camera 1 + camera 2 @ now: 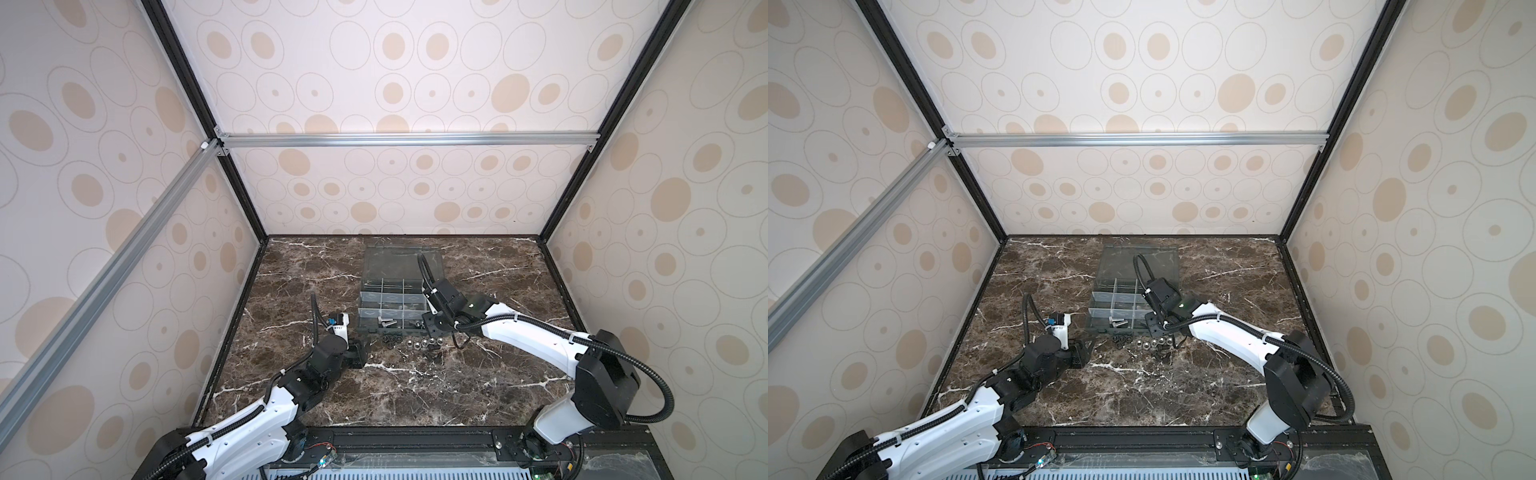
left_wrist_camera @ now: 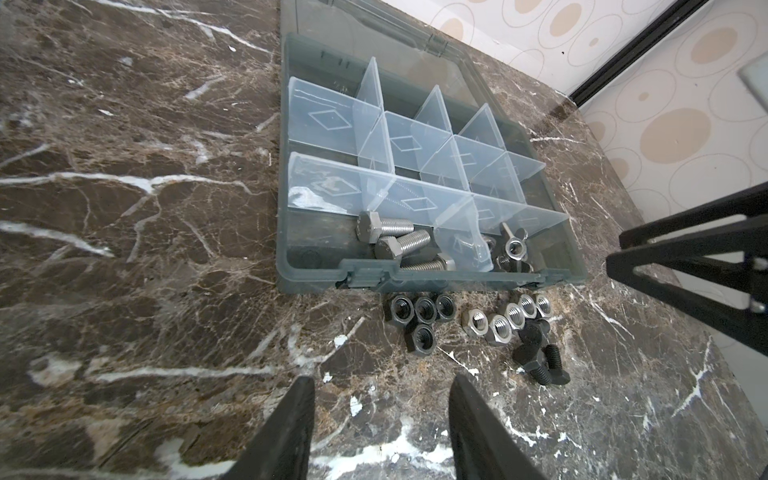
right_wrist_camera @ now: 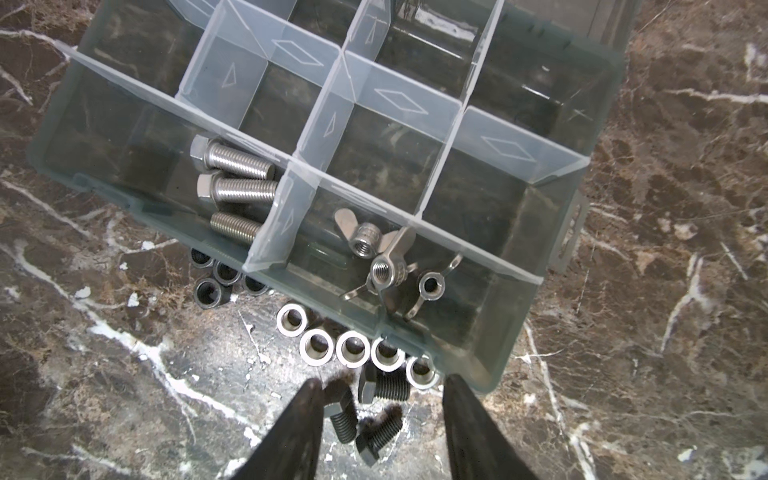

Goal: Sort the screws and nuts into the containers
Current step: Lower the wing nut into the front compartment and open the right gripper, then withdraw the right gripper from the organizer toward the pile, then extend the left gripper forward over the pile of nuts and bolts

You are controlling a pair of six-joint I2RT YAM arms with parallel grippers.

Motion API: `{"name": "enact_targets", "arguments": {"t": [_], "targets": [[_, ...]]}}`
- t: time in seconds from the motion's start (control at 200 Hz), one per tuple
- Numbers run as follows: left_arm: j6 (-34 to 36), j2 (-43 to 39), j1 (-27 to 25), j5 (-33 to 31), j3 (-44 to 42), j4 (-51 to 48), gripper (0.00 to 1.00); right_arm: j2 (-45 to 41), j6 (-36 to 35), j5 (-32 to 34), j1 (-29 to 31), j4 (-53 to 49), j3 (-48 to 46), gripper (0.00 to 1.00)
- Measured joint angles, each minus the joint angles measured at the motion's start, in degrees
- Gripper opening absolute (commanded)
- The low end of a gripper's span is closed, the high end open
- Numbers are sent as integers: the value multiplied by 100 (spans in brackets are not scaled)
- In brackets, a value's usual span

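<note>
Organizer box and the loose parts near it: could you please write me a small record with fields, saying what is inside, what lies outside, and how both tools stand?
box: organizer box, lid open, on marble table
in box: three silver screws in one front cell; wing nuts in the next cell
on table: four black nuts, five silver nuts, three black screws, all before the box front
left tool: open, empty
right tool: open, empty, above the black screws
</note>
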Motion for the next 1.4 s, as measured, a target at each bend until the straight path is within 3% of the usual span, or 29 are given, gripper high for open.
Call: {"name": "enact_targets", "arguments": {"t": [0.885, 1.4], "targets": [[66, 1119, -2, 531, 404, 192, 50, -874, 986, -109, -20, 236, -1185, 51], [240, 1803, -136, 682, 850, 271, 47, -964, 1099, 0, -22, 234, -1207, 52]]}}
